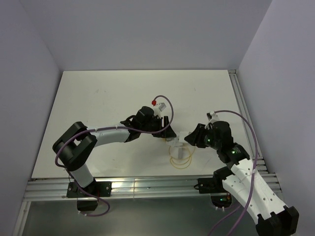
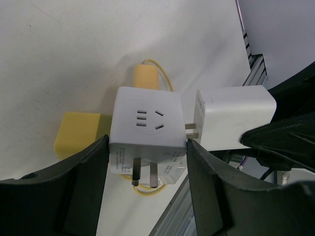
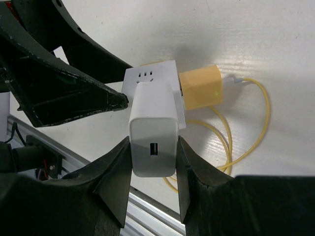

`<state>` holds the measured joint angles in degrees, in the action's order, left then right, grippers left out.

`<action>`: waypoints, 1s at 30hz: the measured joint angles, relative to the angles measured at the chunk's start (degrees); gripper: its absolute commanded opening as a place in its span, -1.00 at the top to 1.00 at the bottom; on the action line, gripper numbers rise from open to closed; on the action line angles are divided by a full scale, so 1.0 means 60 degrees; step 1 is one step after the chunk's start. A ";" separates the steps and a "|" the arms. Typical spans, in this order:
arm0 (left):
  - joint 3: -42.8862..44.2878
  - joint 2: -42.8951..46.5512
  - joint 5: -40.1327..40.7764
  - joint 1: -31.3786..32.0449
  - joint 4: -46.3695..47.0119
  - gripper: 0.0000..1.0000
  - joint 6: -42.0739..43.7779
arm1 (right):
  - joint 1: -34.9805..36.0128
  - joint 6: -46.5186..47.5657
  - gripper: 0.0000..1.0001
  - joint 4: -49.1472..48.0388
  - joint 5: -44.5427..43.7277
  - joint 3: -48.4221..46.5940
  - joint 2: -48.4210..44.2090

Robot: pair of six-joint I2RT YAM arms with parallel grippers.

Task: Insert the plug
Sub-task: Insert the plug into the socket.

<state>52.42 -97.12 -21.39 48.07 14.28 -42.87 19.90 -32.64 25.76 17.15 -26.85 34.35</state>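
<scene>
Insertion looks barely begun: near the worktop's (image 1: 98, 98) near edge, the left gripper (image 2: 147, 143) clamps the socket cube (image 2: 146, 115) and the right gripper (image 3: 152, 145) clamps the charger plug (image 3: 152, 110). Its prongs (image 2: 191, 131) show bare at the cube's side, so pushing home remains.

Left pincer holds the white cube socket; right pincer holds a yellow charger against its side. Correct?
No: the right pincer holds a white charger, seen in the right wrist view. The left pincer does hold the white cube socket.
</scene>
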 measured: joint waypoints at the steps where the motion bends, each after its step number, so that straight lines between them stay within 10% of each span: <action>1: 0.0000 0.0000 -0.0015 0.0000 0.0000 0.99 0.0000 | 0.0004 0.0033 1.00 -0.0033 -0.0033 -0.0004 -0.0018; 30: -0.0911 -0.0040 -0.2076 -0.0907 0.1519 0.99 -0.1610 | 0.0146 0.0707 1.00 0.1548 0.0259 -0.3053 0.1381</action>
<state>46.96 -97.36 -33.85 42.63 23.40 -52.53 20.78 -28.40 35.05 18.70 -45.17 42.63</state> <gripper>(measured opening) 0.638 0.432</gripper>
